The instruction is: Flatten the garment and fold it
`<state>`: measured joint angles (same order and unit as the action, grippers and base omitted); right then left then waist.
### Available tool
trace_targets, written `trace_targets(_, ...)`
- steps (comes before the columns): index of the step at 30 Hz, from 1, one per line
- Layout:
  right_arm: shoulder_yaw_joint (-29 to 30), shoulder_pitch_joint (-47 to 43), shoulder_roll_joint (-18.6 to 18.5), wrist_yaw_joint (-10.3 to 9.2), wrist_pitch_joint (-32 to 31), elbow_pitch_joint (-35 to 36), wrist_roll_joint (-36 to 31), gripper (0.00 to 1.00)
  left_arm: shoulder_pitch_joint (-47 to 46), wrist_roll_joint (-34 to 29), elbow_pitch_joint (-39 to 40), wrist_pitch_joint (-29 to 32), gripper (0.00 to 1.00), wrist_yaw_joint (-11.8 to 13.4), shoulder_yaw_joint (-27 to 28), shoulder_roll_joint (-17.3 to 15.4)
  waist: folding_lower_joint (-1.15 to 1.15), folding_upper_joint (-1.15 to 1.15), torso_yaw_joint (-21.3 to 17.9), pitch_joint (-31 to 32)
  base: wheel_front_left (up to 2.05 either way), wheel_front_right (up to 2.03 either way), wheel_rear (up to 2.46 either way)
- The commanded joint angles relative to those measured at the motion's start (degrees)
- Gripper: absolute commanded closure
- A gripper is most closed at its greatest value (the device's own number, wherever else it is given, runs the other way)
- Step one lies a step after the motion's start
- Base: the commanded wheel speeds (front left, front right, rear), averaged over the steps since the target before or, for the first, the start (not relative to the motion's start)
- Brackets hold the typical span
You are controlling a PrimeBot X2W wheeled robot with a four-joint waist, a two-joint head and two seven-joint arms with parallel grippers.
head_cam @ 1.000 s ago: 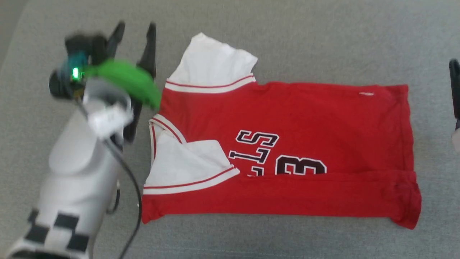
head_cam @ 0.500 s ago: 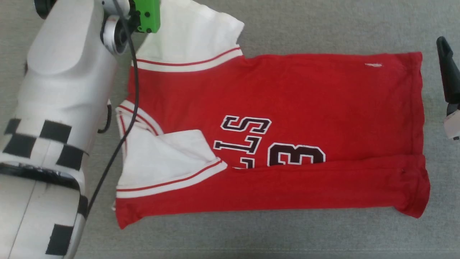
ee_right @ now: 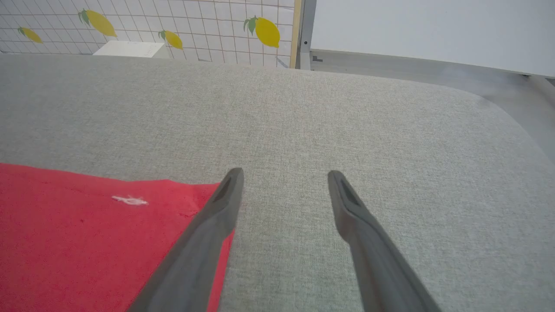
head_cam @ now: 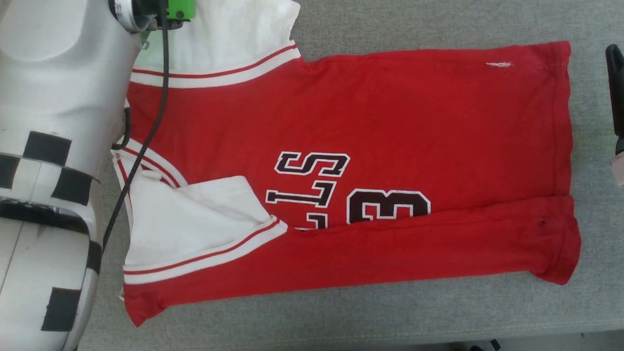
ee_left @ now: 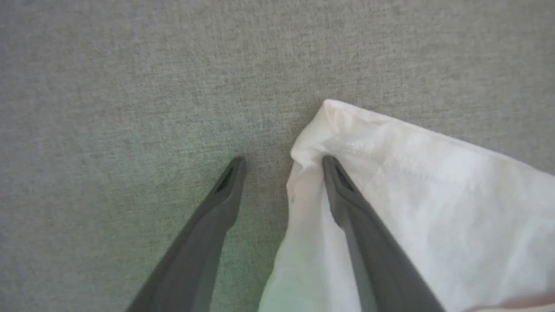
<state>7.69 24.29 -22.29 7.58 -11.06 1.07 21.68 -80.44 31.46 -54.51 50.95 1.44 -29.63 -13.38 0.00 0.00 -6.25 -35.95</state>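
The red garment (head_cam: 390,122) lies flat across the grey surface, collar to the left and hem to the right, with its near long edge folded up over the black number. One white sleeve (head_cam: 229,34) spreads at the far left; the other (head_cam: 190,219) lies folded onto the chest. My left forearm (head_cam: 53,97) reaches past the collar. In the left wrist view my left gripper (ee_left: 282,160) is open at the far sleeve's corner (ee_left: 412,182), one finger lying on the white cloth and the other on the grey surface. My right gripper (ee_right: 285,172) is open, low beside the garment's far hem corner (ee_right: 86,234); one finger (head_cam: 615,92) shows at the head view's right edge.
The grey padded surface (head_cam: 414,24) extends beyond the garment on the far and right sides; its front edge (head_cam: 341,336) runs just below the folded side. Behind it stand a lemon-patterned grid wall (ee_right: 173,26), a white box (ee_right: 130,48) and a pale wall (ee_right: 433,30).
The head camera has tilted, shifting the whole picture. My left arm has reached farther along to the far sleeve, its gripper leaving the top of the head view. The garment keeps its shape.
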Motion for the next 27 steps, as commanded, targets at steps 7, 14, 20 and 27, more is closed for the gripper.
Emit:
trace_targets(7,0.6,1.6,-1.0,-0.09,-1.9,0.7,-0.3,0.00,7.5,4.3,1.9,-0.1,1.00,-0.8,1.0,3.1,0.00,0.00,1.3,1.3,0.00,0.00,0.00)
trace_targets(14,-3.7,5.6,-4.9,-0.09,-17.3,0.8,0.6,0.00,7.8,6.3,6.6,-1.9,1.00,-1.5,2.7,2.7,0.00,0.00,2.2,3.3,0.00,0.00,0.00)
trace_targets(20,-11.1,11.9,-7.4,-0.09,-37.3,-1.8,-0.1,0.00,7.8,7.3,10.9,-1.7,1.00,-1.1,3.5,1.9,0.00,0.00,3.5,3.4,0.00,0.00,0.00)
trace_targets(27,-17.7,17.0,-9.0,-0.09,-48.3,-6.0,-2.1,0.00,8.3,7.6,15.7,-1.1,1.00,-0.5,3.5,1.4,0.00,0.00,5.4,1.7,0.00,0.00,0.00)
